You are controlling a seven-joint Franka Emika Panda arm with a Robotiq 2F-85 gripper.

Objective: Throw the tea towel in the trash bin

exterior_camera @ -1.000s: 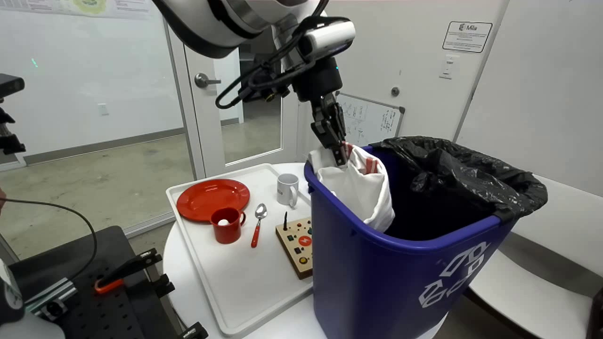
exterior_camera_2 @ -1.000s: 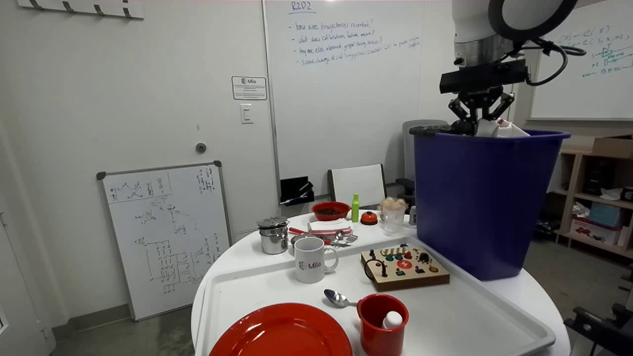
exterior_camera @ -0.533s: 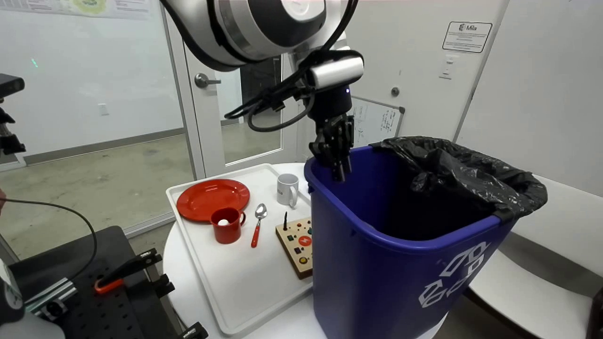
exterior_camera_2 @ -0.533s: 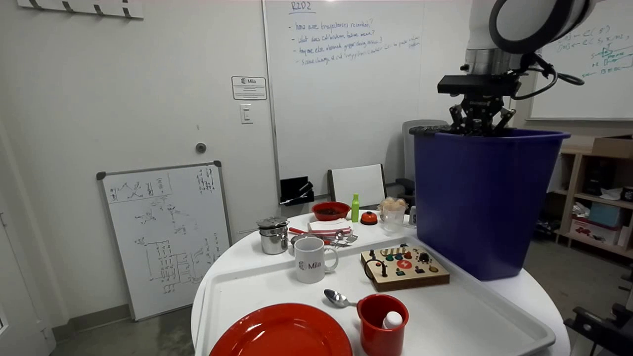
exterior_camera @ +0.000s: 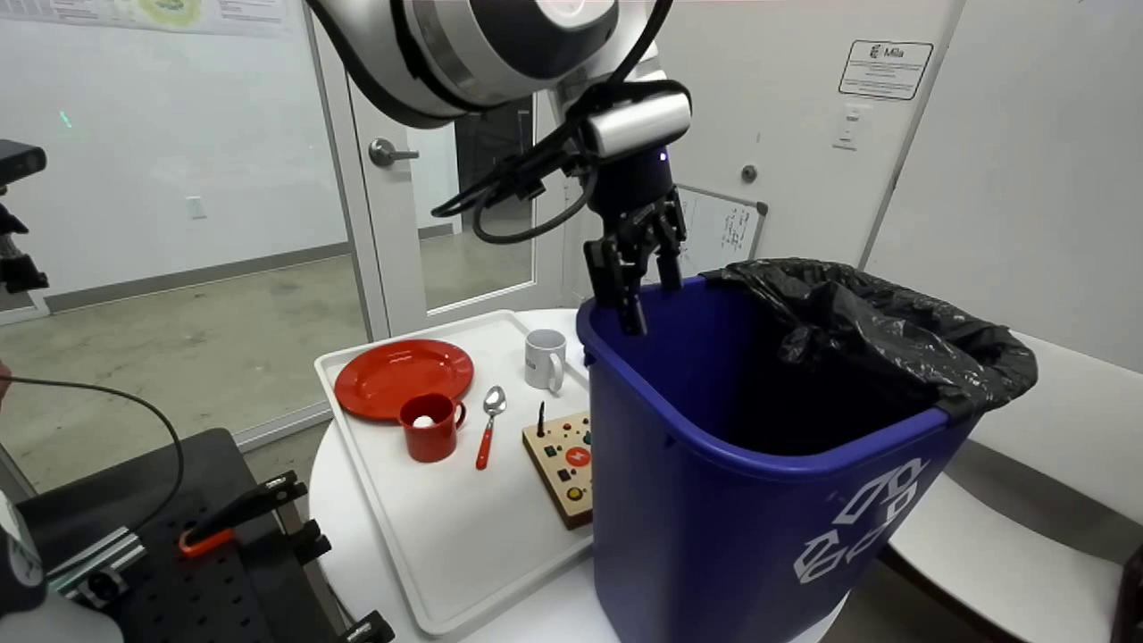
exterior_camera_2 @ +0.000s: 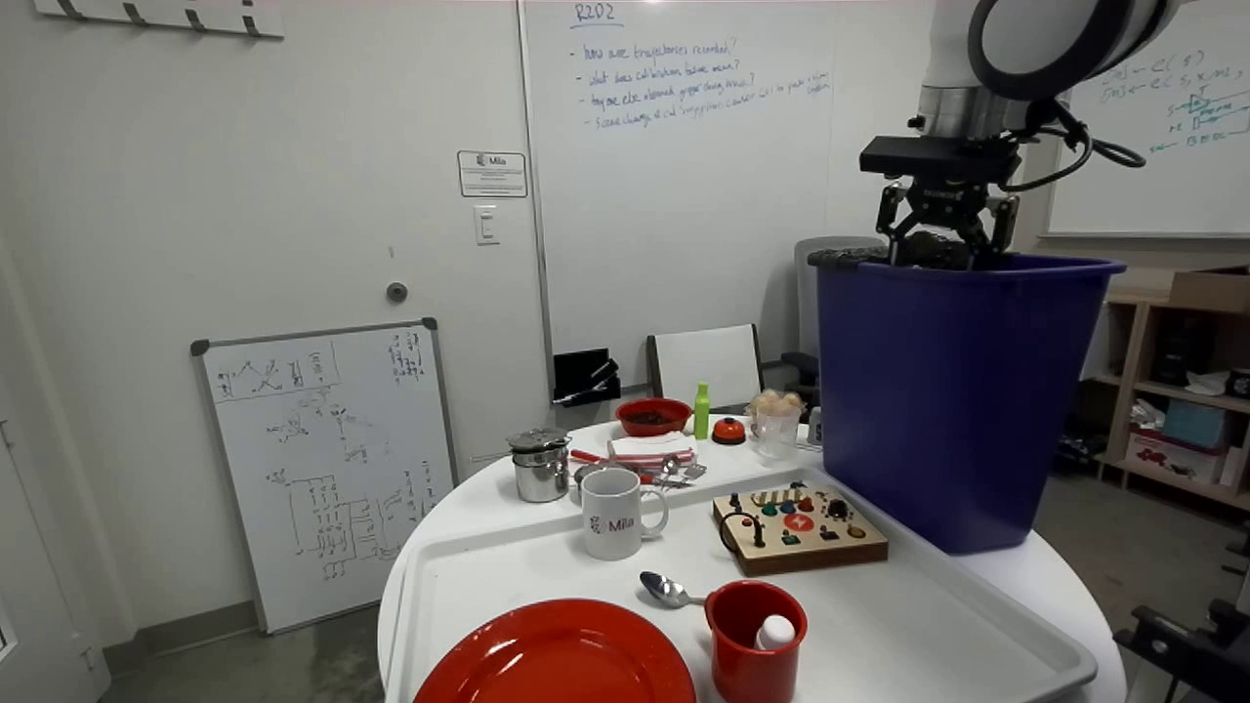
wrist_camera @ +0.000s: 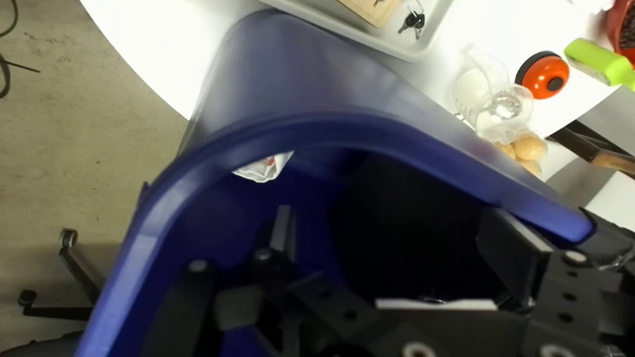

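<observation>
Tea towel [wrist_camera: 264, 170] has been dropped into the trash bin [exterior_camera: 714, 536].
Hand [exterior_camera: 652, 302] is held over it, spread and emptied, presumably for a clean drop.

inside an upright blue trash bin [exterior_camera: 723, 536], lower right in an exterior view, lies a creased white-and-red tea towel [wrist_camera: 265, 169], partly hidden, left of centre in the wrist view.

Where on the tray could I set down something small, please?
The bare stretch of tray bordered by the red mug, spoon, button board and its raised edge seems roomiest. Past the Mila mug, the steel pot, utensils and folded cloth crowd together; the gripper hangs at the mouth of the bin.
</observation>
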